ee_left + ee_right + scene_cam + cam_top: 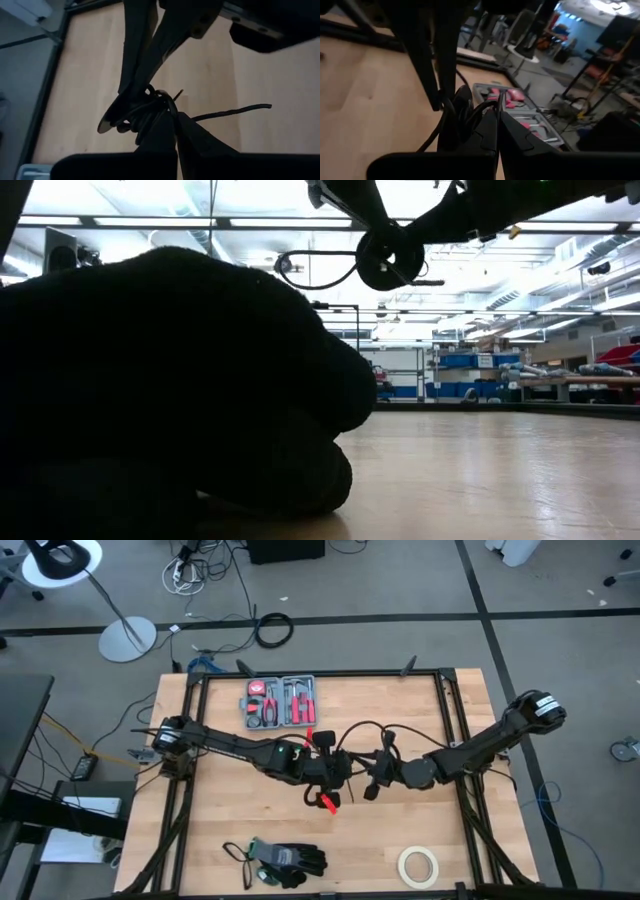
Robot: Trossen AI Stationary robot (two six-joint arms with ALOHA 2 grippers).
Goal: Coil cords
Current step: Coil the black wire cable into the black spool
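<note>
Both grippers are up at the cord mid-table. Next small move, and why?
Probably have the right gripper wrap the loose tail around the coil. In both wrist views each gripper appears shut on the cord bundle, held above the table, and the left gripper grips beside a tail that sticks out uncoiled.

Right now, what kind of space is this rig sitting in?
Probably a robotics lab or workshop: a wooden table in a metal frame, loose cables on the grey floor, and shelving with blue bins across an open hall.

Matt wooden table (420,710); smooth, glossy black cord (150,107).
</note>
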